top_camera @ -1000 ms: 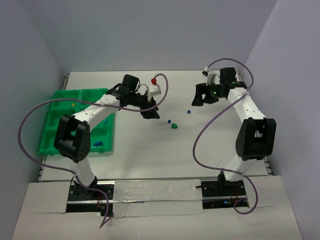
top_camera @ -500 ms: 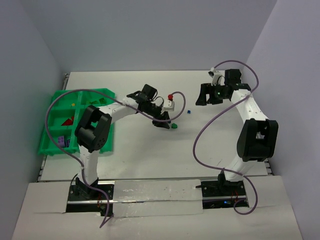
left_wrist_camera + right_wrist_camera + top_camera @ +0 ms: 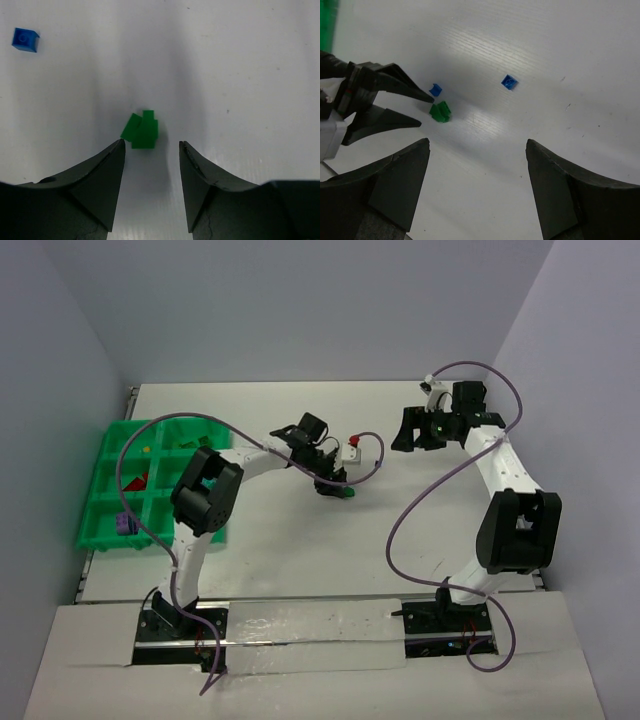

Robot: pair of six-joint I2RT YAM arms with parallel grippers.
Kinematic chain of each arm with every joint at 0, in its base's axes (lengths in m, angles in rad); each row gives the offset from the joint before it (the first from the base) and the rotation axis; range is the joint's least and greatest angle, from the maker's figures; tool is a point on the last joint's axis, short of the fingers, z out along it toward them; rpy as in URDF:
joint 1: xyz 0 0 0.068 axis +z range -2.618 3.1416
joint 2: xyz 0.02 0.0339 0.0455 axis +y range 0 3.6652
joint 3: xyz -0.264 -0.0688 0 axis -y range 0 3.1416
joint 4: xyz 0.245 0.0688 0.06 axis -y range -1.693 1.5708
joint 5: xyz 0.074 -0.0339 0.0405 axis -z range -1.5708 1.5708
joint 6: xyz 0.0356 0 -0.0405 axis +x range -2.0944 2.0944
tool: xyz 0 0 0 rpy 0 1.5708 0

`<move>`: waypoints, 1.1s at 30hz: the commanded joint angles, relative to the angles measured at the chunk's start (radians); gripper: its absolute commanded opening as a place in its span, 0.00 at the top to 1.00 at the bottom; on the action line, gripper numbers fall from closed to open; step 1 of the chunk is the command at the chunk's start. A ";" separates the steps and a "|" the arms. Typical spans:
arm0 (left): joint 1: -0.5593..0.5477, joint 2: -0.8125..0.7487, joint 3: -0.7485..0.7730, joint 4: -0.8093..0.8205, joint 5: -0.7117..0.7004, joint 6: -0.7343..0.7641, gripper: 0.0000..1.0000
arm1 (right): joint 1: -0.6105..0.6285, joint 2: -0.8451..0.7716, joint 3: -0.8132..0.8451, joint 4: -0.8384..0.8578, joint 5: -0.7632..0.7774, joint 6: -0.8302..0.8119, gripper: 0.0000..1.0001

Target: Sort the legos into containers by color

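A small green lego [image 3: 141,131] lies on the white table just past my left gripper's [image 3: 152,145] fingertips, in line with the gap between them. That gripper is open and holds nothing. From above, the left gripper [image 3: 335,486] sits right beside the green lego [image 3: 347,492]. A blue lego [image 3: 25,40] lies further off. My right gripper [image 3: 477,142] hangs wide open and empty above the table, looking down on the green lego [image 3: 440,111] and two blue legos [image 3: 435,90] [image 3: 508,82]. The containers are bins of a green tray [image 3: 150,502] at the left.
The tray holds red pieces [image 3: 135,480] and a purple piece [image 3: 122,523] in separate bins. The left arm's purple cable [image 3: 372,455] loops over the table beside the gripper. My right gripper [image 3: 412,435] hovers at the back right. Grey walls enclose the table.
My left arm has reached rightward from near the tray to the green lego, its jaws narrowing and then widening a little. The right arm has barely moved.
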 commanded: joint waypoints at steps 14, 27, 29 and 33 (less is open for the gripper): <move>-0.057 0.051 0.100 -0.042 0.001 0.034 0.47 | -0.044 -0.033 -0.040 0.060 -0.048 -0.034 0.16; -0.075 0.040 0.068 -0.075 -0.045 0.026 0.52 | -0.068 -0.029 -0.057 0.071 -0.071 -0.035 0.16; -0.075 0.021 0.040 -0.062 -0.058 0.023 0.53 | -0.070 -0.029 -0.060 0.072 -0.074 -0.035 0.16; -0.075 -0.008 -0.014 -0.052 -0.078 0.031 0.53 | -0.071 -0.023 -0.063 0.075 -0.081 -0.031 0.16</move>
